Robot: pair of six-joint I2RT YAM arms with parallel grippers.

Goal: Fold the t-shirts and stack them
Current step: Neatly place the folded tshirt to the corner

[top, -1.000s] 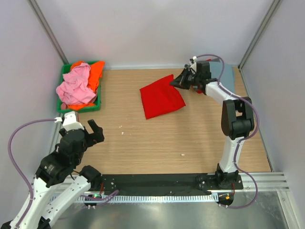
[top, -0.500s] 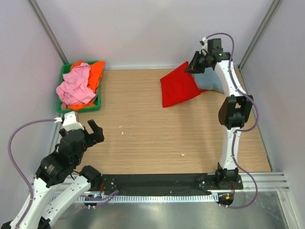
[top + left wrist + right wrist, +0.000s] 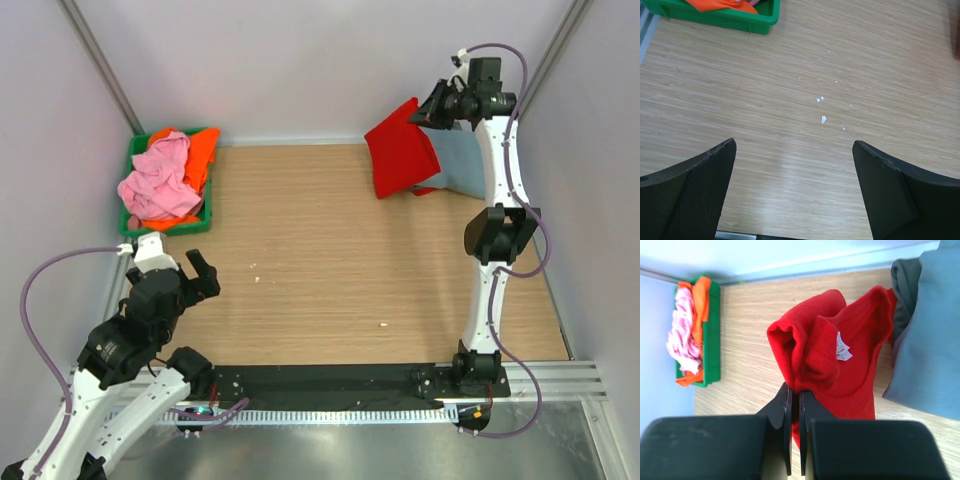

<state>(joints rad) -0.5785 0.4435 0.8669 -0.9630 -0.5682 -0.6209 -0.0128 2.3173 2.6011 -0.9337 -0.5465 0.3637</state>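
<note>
Your R gripper (image 3: 794,390): jaws nearly closed, pinching a fold of the red t-shirt (image 3: 400,158). The shirt hangs at the table's far-right, partly over the grey-blue t-shirt (image 3: 462,165). L gripper (image 3: 794,145): jaws wide apart, nothing held, raised at near-left. Pink t-shirt (image 3: 158,180) and orange t-shirt (image 3: 203,150) are heaped in the green bin (image 3: 168,226), far-left.

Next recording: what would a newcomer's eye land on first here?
The bright red t-shirt, bunched and hanging from the right fingers, which are shut on it at the far right corner, next to a grey-blue t-shirt lying there. Next, the green bin at the far left, heaped with a pink t-shirt and an orange t-shirt. The left fingers stand wide open and empty over bare wood near the left edge.
</note>
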